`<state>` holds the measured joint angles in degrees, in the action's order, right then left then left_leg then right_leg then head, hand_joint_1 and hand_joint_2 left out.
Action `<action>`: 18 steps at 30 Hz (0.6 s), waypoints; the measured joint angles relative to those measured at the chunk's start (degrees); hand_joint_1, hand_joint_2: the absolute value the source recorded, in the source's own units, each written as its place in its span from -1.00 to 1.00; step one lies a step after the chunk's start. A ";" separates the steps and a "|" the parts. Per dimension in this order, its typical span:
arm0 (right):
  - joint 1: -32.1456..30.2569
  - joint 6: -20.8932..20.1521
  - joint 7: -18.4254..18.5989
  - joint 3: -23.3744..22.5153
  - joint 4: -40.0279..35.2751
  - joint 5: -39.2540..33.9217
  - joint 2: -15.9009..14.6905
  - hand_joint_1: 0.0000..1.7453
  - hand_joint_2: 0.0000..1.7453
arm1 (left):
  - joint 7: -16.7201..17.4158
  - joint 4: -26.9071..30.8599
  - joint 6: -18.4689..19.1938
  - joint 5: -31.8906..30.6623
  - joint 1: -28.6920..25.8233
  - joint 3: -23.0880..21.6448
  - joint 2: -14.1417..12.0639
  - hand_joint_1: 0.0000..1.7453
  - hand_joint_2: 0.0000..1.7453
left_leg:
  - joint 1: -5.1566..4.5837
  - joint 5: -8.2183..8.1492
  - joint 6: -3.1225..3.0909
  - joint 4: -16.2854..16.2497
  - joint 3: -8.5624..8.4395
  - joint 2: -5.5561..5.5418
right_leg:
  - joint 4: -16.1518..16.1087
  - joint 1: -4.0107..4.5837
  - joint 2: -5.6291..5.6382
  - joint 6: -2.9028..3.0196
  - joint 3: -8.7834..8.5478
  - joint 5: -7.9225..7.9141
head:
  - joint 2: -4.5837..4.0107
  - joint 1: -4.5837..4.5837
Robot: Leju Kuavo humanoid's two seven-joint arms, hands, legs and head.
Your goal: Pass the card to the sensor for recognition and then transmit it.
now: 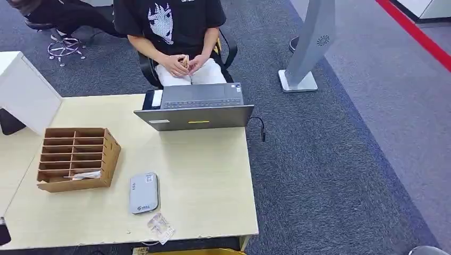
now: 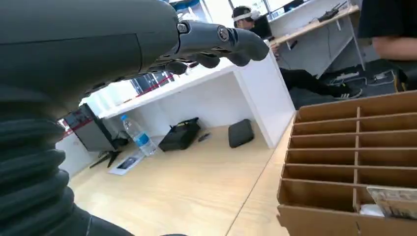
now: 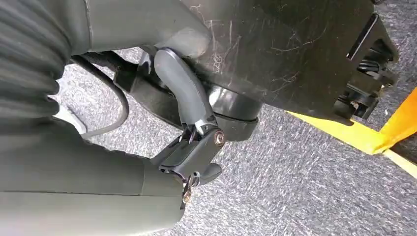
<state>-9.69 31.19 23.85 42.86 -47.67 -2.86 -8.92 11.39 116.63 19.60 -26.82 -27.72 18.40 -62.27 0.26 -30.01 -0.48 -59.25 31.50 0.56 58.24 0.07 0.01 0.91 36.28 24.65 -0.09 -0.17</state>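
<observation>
A pale card (image 1: pixel 85 174) lies in a front slot of the brown cardboard organizer (image 1: pixel 74 156) at the table's left; in the left wrist view the card (image 2: pixel 396 201) sticks out of the organizer (image 2: pixel 344 147). The flat grey sensor (image 1: pixel 143 192) lies on the table just right of the organizer. My left hand (image 2: pixel 147 44) hovers to the left of the organizer, fingers stretched out and apart, holding nothing. My right hand (image 3: pixel 189 147) hangs beside my body above the carpet, thumb apart from the fingers, with nothing in it.
An open grey laptop (image 1: pixel 197 109) stands at the table's far edge, and a person (image 1: pixel 175 32) sits behind it with hands together. A clear plastic piece (image 1: pixel 159 227) lies near the front edge. A white box (image 1: pixel 26 93) stands at the far left.
</observation>
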 joint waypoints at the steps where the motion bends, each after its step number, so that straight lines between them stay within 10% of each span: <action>1: 0.03 0.00 0.00 0.07 0.00 0.00 0.00 -1.00 1.00 | 0.24 -0.55 0.00 -0.18 1.16 -0.85 0.18 -1.00 1.00 | 0.00 0.00 0.00 0.00 0.00 -0.02 | 0.00 0.00 -0.02 0.00 -0.01 0.00 | 0.00 0.00; 11: 0.41 0.15 0.31 0.57 0.20 0.00 0.00 -1.00 1.00 | 1.16 -6.21 -1.20 -3.11 7.73 -8.24 3.13 -1.00 1.00 | -0.03 0.00 0.00 0.00 0.00 -0.06 | -0.01 -0.03 -0.05 -0.01 -0.01 0.00 | 0.02 0.00; 18: 1.63 -1.05 -0.48 1.71 0.77 -1.16 0.02 -1.00 1.00 | 1.07 -13.32 -9.95 -10.32 11.98 -15.06 11.45 -1.00 1.00 | -0.04 0.00 0.00 0.00 -0.01 -0.05 | -0.01 -0.04 -0.04 -0.01 -0.01 0.00 | 0.00 0.02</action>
<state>-8.07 30.14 23.37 44.57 -46.90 -4.02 -8.90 12.46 103.31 9.66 -37.14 -15.74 3.34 -50.83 0.22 -30.02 -0.48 -59.25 31.49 0.50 58.22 0.03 -0.04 0.90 36.27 24.65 -0.09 -0.15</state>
